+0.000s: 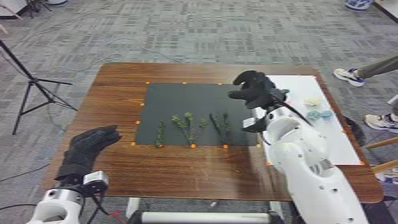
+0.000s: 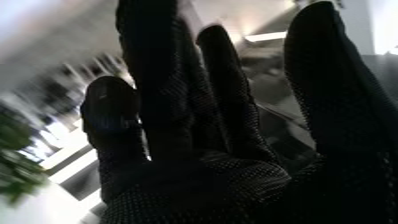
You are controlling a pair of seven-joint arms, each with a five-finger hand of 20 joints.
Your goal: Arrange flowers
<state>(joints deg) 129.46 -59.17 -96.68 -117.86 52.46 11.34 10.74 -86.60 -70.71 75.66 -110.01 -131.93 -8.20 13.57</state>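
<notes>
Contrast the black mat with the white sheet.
The black mat bears green stems; the white sheet bears white and bluish pieces. The mat lies mid-table, the sheet at the right. The sheet extends nearer the robot than the mat. Both lie flat, with orange marks along their edges.

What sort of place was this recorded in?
Probably a lab or office workroom: grey carpet tiles, a black tripod standing on the floor, and a wooden table set up before a two-armed robot.
</notes>
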